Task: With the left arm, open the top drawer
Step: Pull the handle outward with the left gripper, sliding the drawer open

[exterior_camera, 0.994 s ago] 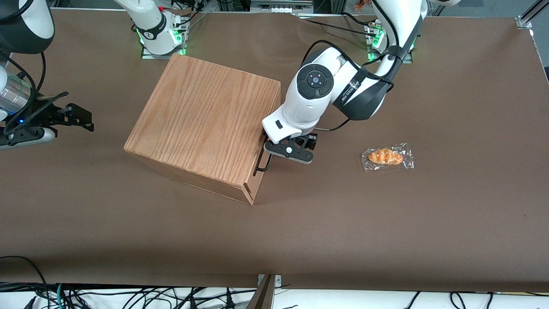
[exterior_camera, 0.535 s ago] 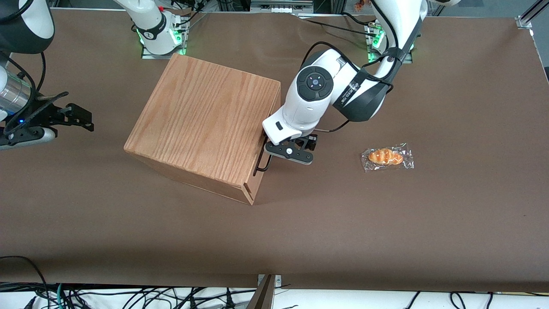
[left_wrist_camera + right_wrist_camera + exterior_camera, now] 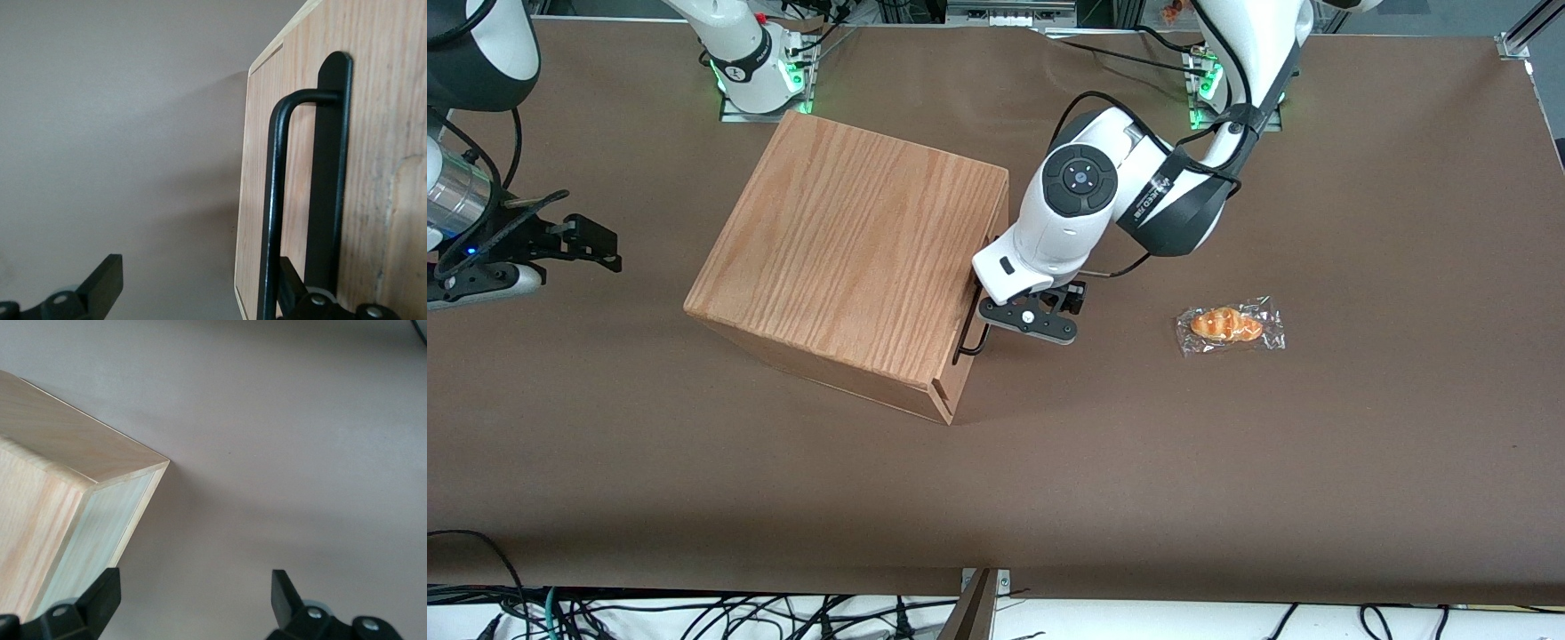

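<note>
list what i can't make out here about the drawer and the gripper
- The top drawer: in the front view its front is at a steep slant; only a narrow strip and the handle show.
- Lower drawers: none visible in any view.
- The gripper at the handle: in the front view the wrist covers its fingers.
- Left wrist view: the handle runs down to the right finger, but whether they touch cannot be told.

No legible text or labels.

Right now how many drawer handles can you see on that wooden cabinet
1. A black wire handle on the cabinet front facing the working arm's end of the table, with the left arm's gripper open around it. Lower handles may be hidden from above.
</note>
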Motion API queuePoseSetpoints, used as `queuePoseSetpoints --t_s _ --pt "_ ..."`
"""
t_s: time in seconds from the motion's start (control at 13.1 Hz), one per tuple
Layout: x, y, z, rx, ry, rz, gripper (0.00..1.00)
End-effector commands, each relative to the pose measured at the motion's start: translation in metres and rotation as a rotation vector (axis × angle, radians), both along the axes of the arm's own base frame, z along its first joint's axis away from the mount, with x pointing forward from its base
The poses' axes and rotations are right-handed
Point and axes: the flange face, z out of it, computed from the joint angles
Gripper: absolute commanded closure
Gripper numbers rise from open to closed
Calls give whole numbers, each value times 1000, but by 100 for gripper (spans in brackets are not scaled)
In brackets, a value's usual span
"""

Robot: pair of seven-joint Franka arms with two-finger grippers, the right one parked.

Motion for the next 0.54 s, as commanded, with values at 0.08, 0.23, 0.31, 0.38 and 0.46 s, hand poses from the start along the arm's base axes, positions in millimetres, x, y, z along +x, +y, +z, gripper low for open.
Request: queuePoseSetpoints --t_s 0.08,0.23,0.31,0.38,0.46 --pt "16 17 9 16 -31 -4 0" --pt "27 32 10 15 -32 -14 0" --pt "30 38 8 17 -29 -24 0" --pt "31 45 10 20 -31 -32 0" --pt "35 51 10 21 -32 -38 0"
